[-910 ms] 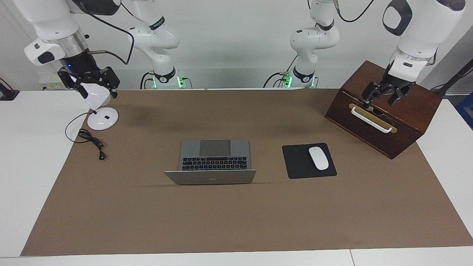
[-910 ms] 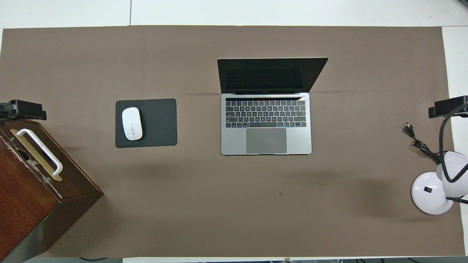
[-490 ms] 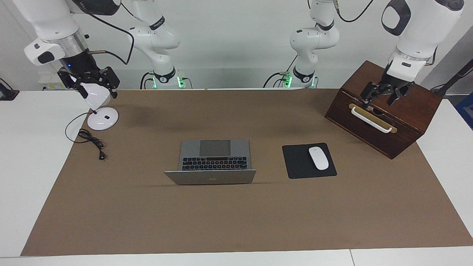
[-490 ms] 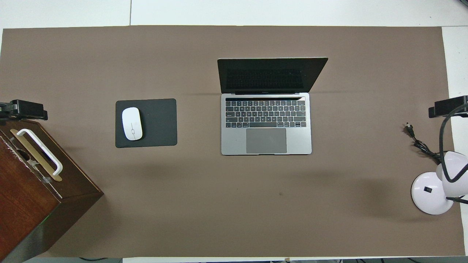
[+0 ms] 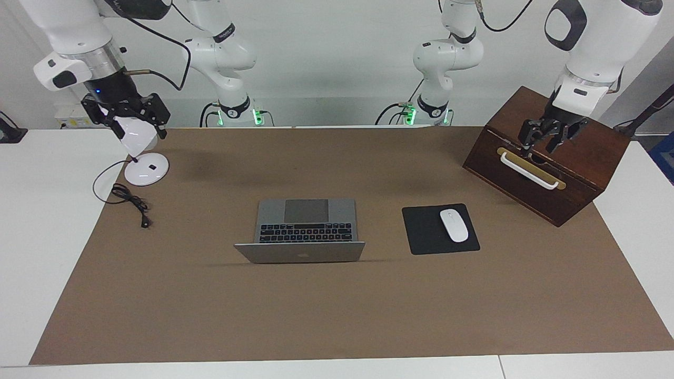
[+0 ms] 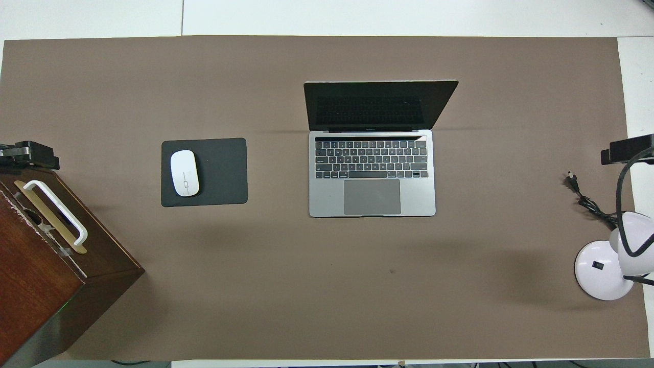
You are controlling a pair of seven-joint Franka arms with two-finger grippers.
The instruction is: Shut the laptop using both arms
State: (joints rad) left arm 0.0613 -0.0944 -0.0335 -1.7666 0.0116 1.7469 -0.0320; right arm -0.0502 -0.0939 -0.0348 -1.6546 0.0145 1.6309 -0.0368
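At mat's middle, laptop (image 5: 305,228) open, screen unlit

One laptop (image 5: 304,231), two arms (image 5: 73,31).

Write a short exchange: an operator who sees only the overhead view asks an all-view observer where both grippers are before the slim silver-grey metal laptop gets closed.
Operator: I see the laptop open, but only black tips at my edges. Where is the left gripper?
Observer: The left gripper hangs over the white handle of the dark brown wooden box, well away from the laptop.
Operator: And the right gripper?
Observer: The right gripper is up over the white dome-headed desk lamp, at the right arm's end of the table.
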